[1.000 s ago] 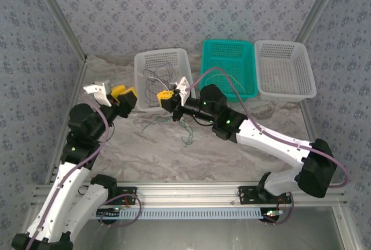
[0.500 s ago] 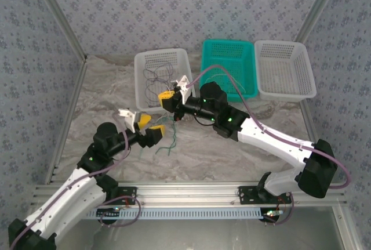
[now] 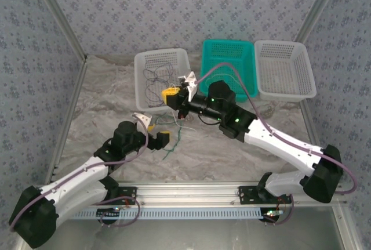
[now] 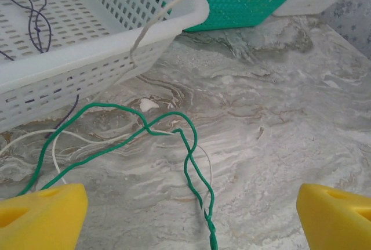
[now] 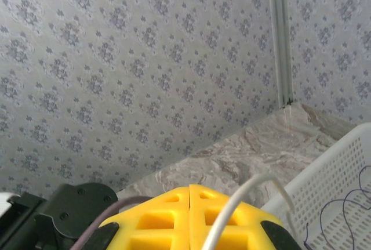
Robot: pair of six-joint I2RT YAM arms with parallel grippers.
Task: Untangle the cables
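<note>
Inside a booth walled in grey floral-patterned wallpaper (image 3: 174, 6) and framed by pale metal posts (image 3: 58, 18), two robot arms work over a table (image 3: 104, 96) covered in a marbled grey-and-beige surface. Three perforated baskets line the table's far edge: a white basket (image 3: 139, 67) left of centre, a teal basket (image 3: 229, 44) beside it and a second white basket (image 3: 307, 70) toward the far right corner. The left gripper (image 3: 157, 129) sits low over the middle of the table with its yellow fingers spread wide and nothing between them. In its wrist view the green cable (image 4: 195, 142) lies loose on the marbled surface ahead of those fingers, looping and twisting on itself just in front of the first white basket's near corner. The right gripper (image 3: 170, 95) is raised at that basket's near right corner, its yellow fingers pressed tight together on the whitish cable (image 5: 261, 178). The left wrist view shows this strand climbing off the table past the basket's rim, with more pale strand lying under the green loops. The dark purple cables (image 3: 156, 77) lie in squiggles on the floor of the first white basket, and one dark strand shows on the table just below its wall. A metal rail (image 3: 185, 192) runs along the table's near edge, where both arm bases are bolted.
</note>
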